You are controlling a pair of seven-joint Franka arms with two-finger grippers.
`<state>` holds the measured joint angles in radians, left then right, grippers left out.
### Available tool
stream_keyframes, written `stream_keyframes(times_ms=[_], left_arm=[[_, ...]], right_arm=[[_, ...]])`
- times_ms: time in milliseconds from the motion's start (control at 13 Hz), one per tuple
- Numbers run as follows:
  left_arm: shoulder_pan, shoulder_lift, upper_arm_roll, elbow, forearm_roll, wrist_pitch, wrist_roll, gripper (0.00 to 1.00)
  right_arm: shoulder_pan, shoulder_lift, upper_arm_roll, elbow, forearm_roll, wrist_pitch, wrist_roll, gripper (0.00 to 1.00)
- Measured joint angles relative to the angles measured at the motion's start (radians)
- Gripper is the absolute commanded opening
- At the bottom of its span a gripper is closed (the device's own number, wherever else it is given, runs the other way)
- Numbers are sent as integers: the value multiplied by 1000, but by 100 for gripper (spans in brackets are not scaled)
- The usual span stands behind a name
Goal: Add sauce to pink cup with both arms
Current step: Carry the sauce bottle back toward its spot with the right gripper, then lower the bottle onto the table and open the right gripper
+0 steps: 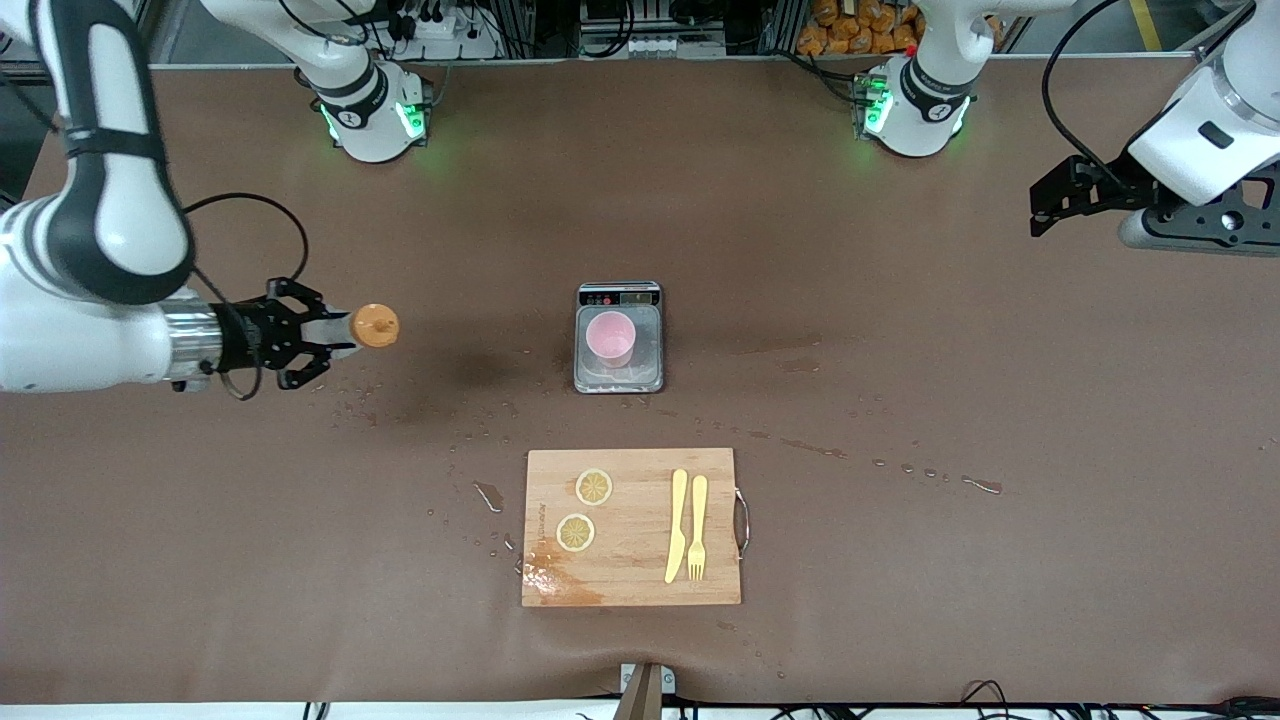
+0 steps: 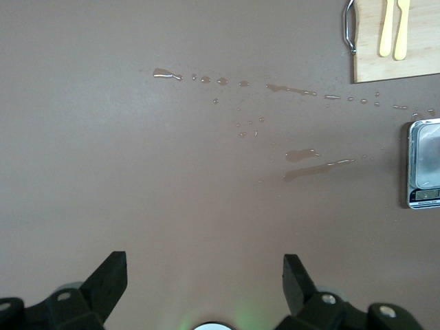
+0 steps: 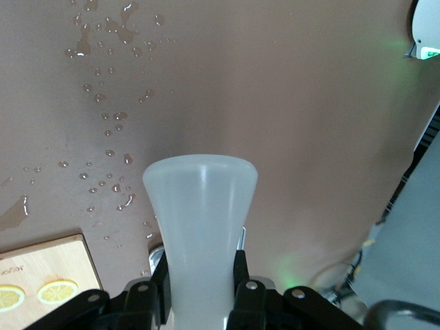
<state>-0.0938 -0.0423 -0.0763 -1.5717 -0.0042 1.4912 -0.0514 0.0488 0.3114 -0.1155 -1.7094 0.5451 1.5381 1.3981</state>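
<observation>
Translucent whitish squeeze bottle w/ orange nozzle cap held sideways in right gripper, fingers clamped on it, over bare brown table toward right arm's end. Small pale-pink plastic cup sits on silver scale. Left gripper waits w/ fingers spread wide, holding nothing, over left arm's end

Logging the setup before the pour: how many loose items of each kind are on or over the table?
Translucent whitish squeeze bottle, in right claw: 1
Pale-pink plastic cup: 1
Silver scale: 1
Wooden cutting board: 1
Lemon slices: 2
Yellow knife: 1
Yellow fork: 1
Total: 8
</observation>
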Motion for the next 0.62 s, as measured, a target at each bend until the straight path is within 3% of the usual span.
stream_keyframes(times_ms=[308, 615], left_arm=[[1, 2, 1, 0, 0, 0, 0, 100], [1, 3, 2, 0, 0, 0, 0, 100]], right_arm=[[-162, 22, 0, -42, 49, -38, -261, 0], [-320, 156, 0, -56, 132, -65, -551, 0]])
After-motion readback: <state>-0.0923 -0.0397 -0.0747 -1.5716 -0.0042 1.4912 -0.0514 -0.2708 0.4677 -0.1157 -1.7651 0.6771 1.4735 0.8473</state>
